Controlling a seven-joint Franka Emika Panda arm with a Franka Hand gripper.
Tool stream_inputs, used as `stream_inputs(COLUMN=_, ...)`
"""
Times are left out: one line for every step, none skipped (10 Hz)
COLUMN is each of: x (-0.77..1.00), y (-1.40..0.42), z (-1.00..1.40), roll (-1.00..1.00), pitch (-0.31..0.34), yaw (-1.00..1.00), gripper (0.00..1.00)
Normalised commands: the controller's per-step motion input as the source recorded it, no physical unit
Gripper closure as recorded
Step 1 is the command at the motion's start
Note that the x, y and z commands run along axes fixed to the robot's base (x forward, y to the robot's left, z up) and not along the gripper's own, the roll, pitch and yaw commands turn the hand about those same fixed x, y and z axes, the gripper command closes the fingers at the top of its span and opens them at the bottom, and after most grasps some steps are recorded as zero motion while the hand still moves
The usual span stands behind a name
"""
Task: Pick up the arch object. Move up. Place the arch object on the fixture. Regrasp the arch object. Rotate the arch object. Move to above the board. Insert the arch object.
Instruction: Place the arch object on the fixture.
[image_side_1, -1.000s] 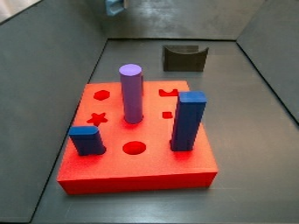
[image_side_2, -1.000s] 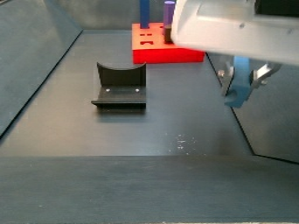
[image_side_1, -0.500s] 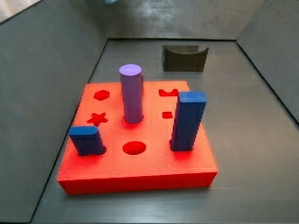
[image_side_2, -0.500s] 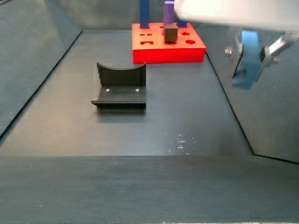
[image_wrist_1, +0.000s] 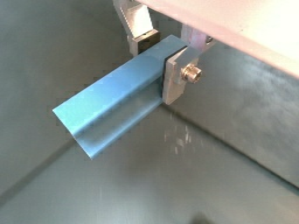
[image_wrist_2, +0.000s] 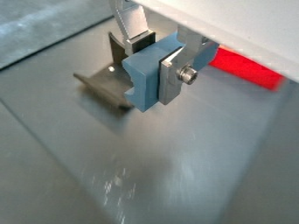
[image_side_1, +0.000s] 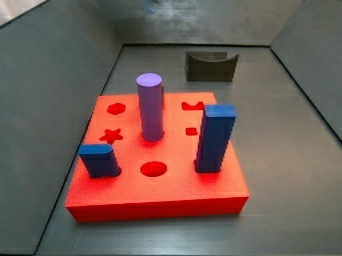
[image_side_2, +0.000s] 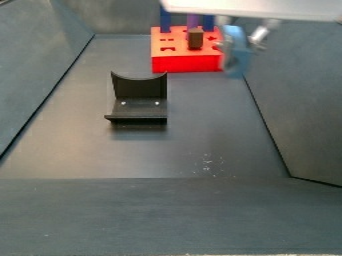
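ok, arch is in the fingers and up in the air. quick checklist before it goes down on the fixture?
1. Grip: ok. The gripper is shut on the arch; in both wrist views the silver fingers press its sides.
2. Arch off the floor: ok. A side view shows it blurred, hanging above the floor beside the board.
3. Fixture notch free: ok. Nothing lies in it in either side view.
4. Gripper over the fixture: cannot tell. A wrist view shows the fixture just behind the arch, but a side view puts the arch off to its side.
5. Arch lined up with the notch: cannot tell.
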Motion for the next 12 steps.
stream_inputs(x=1.0, y=-0.98, z=-0.2, roll=0.02, pitch=-0.066, yaw=0.34, gripper=1.0)
stream_inputs(x=1.0, y=-0.92, z=-0.18, roll=0.01, pitch=-0.034, yaw=0.22, gripper=1.0)
stream_inputs(x=1.0, y=-0.87, z=-0.17, roll=0.0, pitch=-0.017, yaw=0.17, gripper=1.0)
stream_inputs(x=1.0, y=-0.75, z=-0.16, roll=0.0, pitch=0.003, yaw=0.1, gripper=1.0)
stream_inputs(x=1.0, y=-0.65, z=-0.15, roll=0.01, pitch=0.009, yaw=0.07, gripper=1.0)
stream_inputs(x=1.0, y=-0.52, z=-0.13, roll=0.02, pitch=0.009, yaw=0.05, gripper=1.0)
stream_inputs(x=1.0, y=-0.47, z=-0.12, roll=0.02, pitch=0.012, yaw=0.04, gripper=1.0)
stream_inputs(x=1.0, y=-0.39, z=-0.11, roll=0.03, pitch=0.02, yaw=0.04, gripper=1.0)
stream_inputs(x=1.0, y=-0.32, z=-0.1, roll=0.03, pitch=0.03, yaw=0.04, gripper=1.0)
stream_inputs(x=0.94, y=-0.2, z=-0.07, roll=0.04, pitch=0.045, yaw=0.04, gripper=1.0)
stream_inputs(x=1.0, y=0.98, z=0.6, roll=-1.0, pitch=0.189, yaw=0.02, gripper=1.0)
stream_inputs(x=0.83, y=1.0, z=0.59, roll=-1.0, pitch=0.205, yaw=0.01, gripper=1.0)
